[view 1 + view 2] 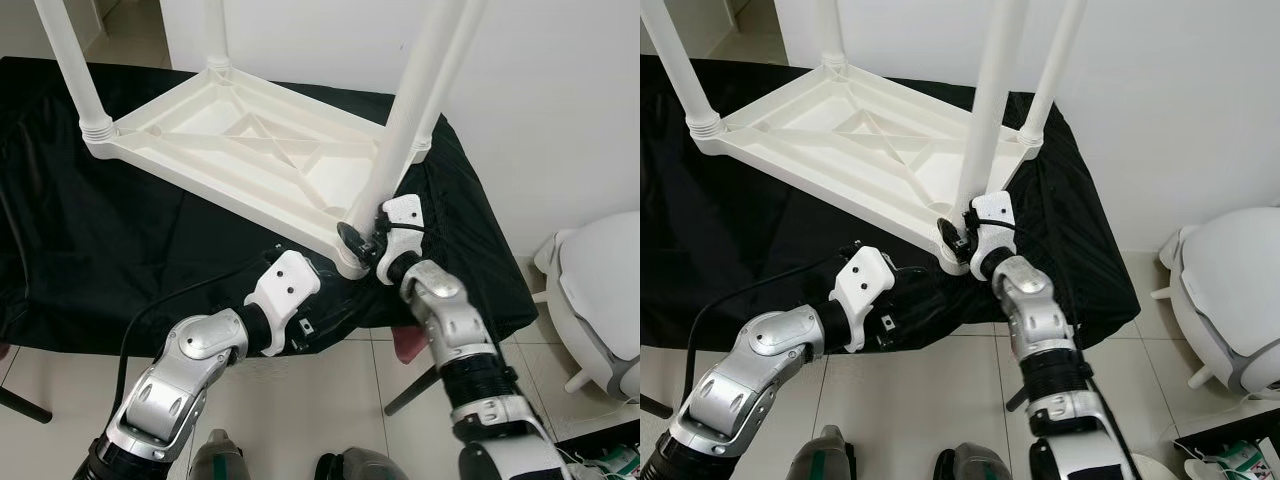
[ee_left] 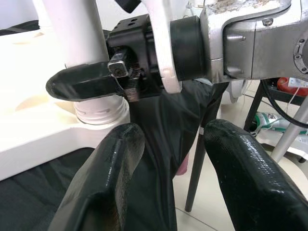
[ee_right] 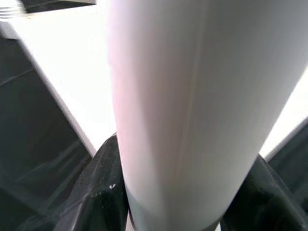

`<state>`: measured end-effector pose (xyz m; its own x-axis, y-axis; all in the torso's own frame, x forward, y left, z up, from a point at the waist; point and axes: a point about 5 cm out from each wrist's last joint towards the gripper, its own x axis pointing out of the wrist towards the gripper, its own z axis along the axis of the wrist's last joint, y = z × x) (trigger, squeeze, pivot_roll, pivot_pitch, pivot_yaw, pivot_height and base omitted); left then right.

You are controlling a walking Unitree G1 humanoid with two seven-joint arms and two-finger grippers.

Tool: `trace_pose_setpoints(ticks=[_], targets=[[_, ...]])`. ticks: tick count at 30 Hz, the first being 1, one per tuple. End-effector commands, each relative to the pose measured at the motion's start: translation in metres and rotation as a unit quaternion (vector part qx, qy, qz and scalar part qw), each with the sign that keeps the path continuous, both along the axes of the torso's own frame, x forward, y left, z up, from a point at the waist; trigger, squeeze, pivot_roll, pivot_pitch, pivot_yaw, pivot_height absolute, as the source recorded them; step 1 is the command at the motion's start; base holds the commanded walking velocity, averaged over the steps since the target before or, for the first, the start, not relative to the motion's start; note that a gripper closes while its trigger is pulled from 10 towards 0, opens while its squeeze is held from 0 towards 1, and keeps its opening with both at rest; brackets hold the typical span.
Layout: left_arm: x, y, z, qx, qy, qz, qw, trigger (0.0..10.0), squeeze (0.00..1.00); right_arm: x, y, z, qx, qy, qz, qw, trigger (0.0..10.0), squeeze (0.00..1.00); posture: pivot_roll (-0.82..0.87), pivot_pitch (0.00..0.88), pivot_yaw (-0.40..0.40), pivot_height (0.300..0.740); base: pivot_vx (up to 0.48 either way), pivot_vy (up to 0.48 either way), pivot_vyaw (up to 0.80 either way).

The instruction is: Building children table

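right gripper (image 1: 362, 238) fingers clamp the near leg (image 1: 415, 110) just above the upturned table (image 1: 230, 140) corner; left gripper (image 2: 168, 159) fingers apart beside it (light, stiff, slick plastic—grip low).

A black cloth (image 1: 120, 240) covers a work surface against a plain white wall (image 1: 560, 110). The floor (image 1: 340, 375) is pale tile. A white rounded seat (image 1: 600, 290) stands off the cloth's right edge.
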<state>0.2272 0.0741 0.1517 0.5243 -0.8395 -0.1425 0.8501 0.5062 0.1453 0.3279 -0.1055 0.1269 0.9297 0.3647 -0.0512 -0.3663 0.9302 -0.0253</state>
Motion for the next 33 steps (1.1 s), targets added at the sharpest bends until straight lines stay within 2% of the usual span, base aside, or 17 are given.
trace_pose_setpoints(ticks=[1, 2, 3, 6, 10, 11, 12, 13, 23, 24, 25, 26, 27, 33], targets=[[0.000, -0.002, -0.001, 0.000, 0.001, -0.003, 1.000, 10.0, 0.00, 0.001, -0.016, 0.001, -0.021, -0.005, -0.092, 0.995, 0.0, 0.00, 0.02, 0.000, -0.095, 0.740, 0.000, 0.000, 0.00], [0.000, -0.002, -0.001, 0.000, 0.001, -0.003, 1.000, 10.0, 0.00, 0.001, -0.016, 0.001, -0.021, -0.005, -0.092, 0.995, 0.0, 0.00, 0.02, 0.000, -0.095, 0.740, 0.000, 0.000, 0.00], [0.000, -0.002, -0.001, -0.001, 0.001, -0.001, 1.000, 10.0, 0.00, -0.004, -0.008, -0.003, -0.017, 0.010, -0.146, 0.989, 0.0, 0.00, 0.02, 0.000, -0.100, 0.740, 0.000, 0.000, 0.00], [0.000, -0.003, -0.001, -0.002, 0.002, 0.001, 1.000, 10.0, 0.00, -0.006, 0.001, -0.002, -0.014, 0.012, -0.140, 0.990, 0.0, 0.00, 0.02, 0.000, -0.101, 0.740, 0.000, 0.000, 0.00], [-0.001, -0.003, -0.001, -0.003, 0.002, 0.001, 1.000, 10.0, 0.00, -0.005, -0.001, -0.001, -0.011, 0.014, -0.137, 0.990, 0.0, 0.00, 0.02, 0.000, -0.102, 0.740, 0.000, 0.000, 0.00], [-0.001, -0.003, -0.002, -0.003, 0.002, 0.001, 1.000, 10.0, 0.00, -0.004, -0.005, -0.001, -0.012, 0.015, -0.142, 0.990, 3.1, 0.00, 0.02, 0.000, -0.105, 0.740, 0.000, 0.000, 0.00], [0.000, -0.003, -0.002, -0.002, 0.002, 0.002, 1.000, 10.0, 0.00, -0.003, -0.008, -0.001, -0.012, 0.016, -0.148, 0.989, 4.0, 0.00, 0.02, 0.000, -0.107, 0.740, 0.000, 0.000, 0.00], [0.000, -0.002, -0.002, -0.002, 0.001, 0.003, 1.000, 10.0, 0.00, -0.004, -0.009, -0.001, -0.012, 0.018, -0.152, 0.988, 10.0, 0.00, 0.02, 0.000, -0.107, 0.740, 0.000, 0.000, 0.00], [-0.001, -0.002, -0.002, -0.003, 0.001, 0.005, 1.000, 10.0, 0.00, -0.004, -0.005, 0.002, -0.001, 0.014, -0.151, 0.988, 10.0, 0.00, 0.03, 0.000, -0.109, 0.740, 0.000, 0.000, 0.00], [-0.001, -0.002, -0.002, -0.003, 0.002, 0.006, 1.000, 10.0, 0.00, -0.004, -0.005, 0.005, 0.004, 0.006, -0.149, 0.989, 10.0, 1.00, 0.03, 0.000, -0.110, 0.740, 0.000, 0.000, 0.00], [-0.001, -0.002, -0.002, -0.003, 0.002, 0.006, 1.000, 10.0, 0.00, -0.004, -0.005, 0.005, 0.004, 0.006, -0.149, 0.989, 10.0, 1.00, 0.03, 0.000, -0.110, 0.740, 0.000, 0.000, 0.00], [-0.001, -0.002, -0.002, -0.003, 0.002, 0.007, 1.000, 10.0, 0.00, -0.004, -0.006, 0.006, 0.006, 0.001, -0.151, 0.989, 10.0, 0.93, 0.03, 0.000, -0.110, 0.740, 0.000, 0.000, 0.00], [-0.001, -0.001, -0.002, -0.003, 0.002, 0.008, 1.000, 10.0, 0.00, -0.004, -0.006, 0.008, 0.010, -0.002, -0.149, 0.989, 10.0, 0.00, 0.03, 0.000, -0.110, 0.740, 0.000, 0.000, 0.00], [-0.002, -0.001, -0.002, -0.004, 0.004, 0.010, 1.000, 10.0, 0.00, -0.009, -0.009, 0.012, 0.019, -0.017, -0.156, 0.987, 10.0, 0.00, 0.03, 0.013, -0.109, 0.740, 0.000, 0.000, 0.00]])
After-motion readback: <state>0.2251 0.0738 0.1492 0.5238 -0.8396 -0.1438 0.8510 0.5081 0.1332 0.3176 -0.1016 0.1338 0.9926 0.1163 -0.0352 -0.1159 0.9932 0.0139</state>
